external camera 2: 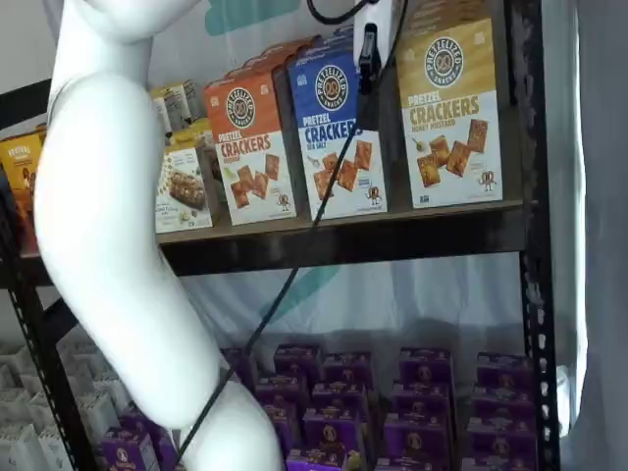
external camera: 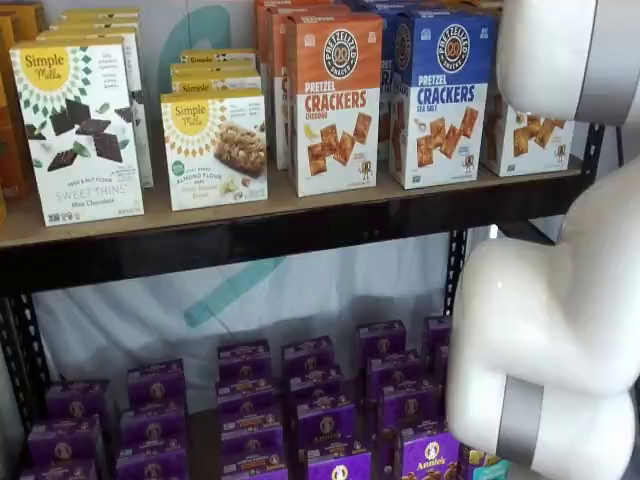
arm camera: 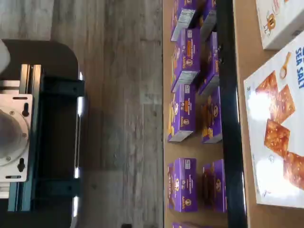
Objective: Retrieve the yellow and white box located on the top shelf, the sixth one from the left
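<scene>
The hand (external camera 2: 370, 74) shows in a shelf view only as a black finger side-on, hanging at twelve o'clock beside its cable in front of the blue-topped box (external camera 2: 339, 137), so I cannot tell whether it is open or closed, and it holds nothing. The top shelf (external camera 2: 343, 240) lines its boxes upright, faces forward behind the black rail, presumably so each can be picked from the front. The yellow and white box (external camera 2: 449, 118), reading "PRETZEL CRACKERS", stands at the hand's three o'clock; the orange-topped box (external camera 2: 250, 147) reads likewise, and the white boxes (external camera: 78, 130) "Simple Mills".
</scene>
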Available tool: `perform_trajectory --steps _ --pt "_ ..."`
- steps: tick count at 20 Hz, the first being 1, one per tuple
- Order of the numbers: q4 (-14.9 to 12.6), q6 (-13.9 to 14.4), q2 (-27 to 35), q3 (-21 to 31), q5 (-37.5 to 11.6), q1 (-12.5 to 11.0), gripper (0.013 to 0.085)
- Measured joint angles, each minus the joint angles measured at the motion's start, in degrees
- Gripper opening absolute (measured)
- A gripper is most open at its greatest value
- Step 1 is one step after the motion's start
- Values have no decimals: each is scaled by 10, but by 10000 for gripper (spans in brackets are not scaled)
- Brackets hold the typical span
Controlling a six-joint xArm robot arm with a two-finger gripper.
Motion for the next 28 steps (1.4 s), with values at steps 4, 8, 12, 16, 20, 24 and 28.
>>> perform_trajectory --steps 4,8,12,16,20,24,28 --pt "-57 0 -23 13 1 24 850" --pt "-44 -1 -39 21 5 15 850" --pt "20 5 -31 -8 25 -15 850" --pt "89 14 -34 -16 9 -44 850" --pt "137 17 -45 -2 -28 -62 850" --pt "165 11 -53 14 -74 -70 850" --pt "190 7 -40 8 -105 -79 850"
